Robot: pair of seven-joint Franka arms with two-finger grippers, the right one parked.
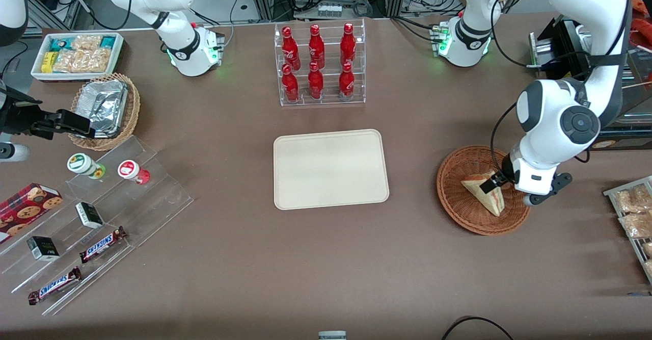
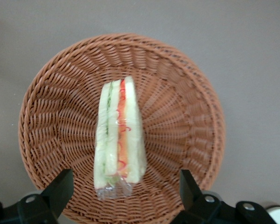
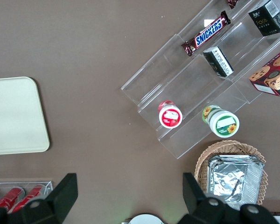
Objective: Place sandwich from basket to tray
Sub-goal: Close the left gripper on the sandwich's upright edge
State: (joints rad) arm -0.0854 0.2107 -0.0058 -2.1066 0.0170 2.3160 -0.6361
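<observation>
The sandwich (image 1: 483, 192), a white-bread wedge with red and green filling in clear wrap, lies in the round reddish-brown basket (image 1: 458, 216) toward the working arm's end of the table. My left gripper (image 1: 497, 182) hangs low over the basket, open. In the left wrist view its two black fingers (image 2: 60, 186) stand wide apart on either side of the sandwich (image 2: 120, 135), touching neither it nor the basket (image 2: 42, 93). The gripper (image 2: 125, 186) has nothing between its fingertips. The cream tray (image 1: 331, 169) lies bare at the table's middle, also seen in the right wrist view (image 3: 14, 116).
A clear rack of red bottles (image 1: 321, 64) stands farther from the front camera than the tray. A wire rack of snack bags (image 1: 634, 212) sits at the working arm's table edge. Acrylic steps with candy bars (image 1: 102, 212) and a tan basket with a foil container (image 1: 104, 108) lie toward the parked arm's end.
</observation>
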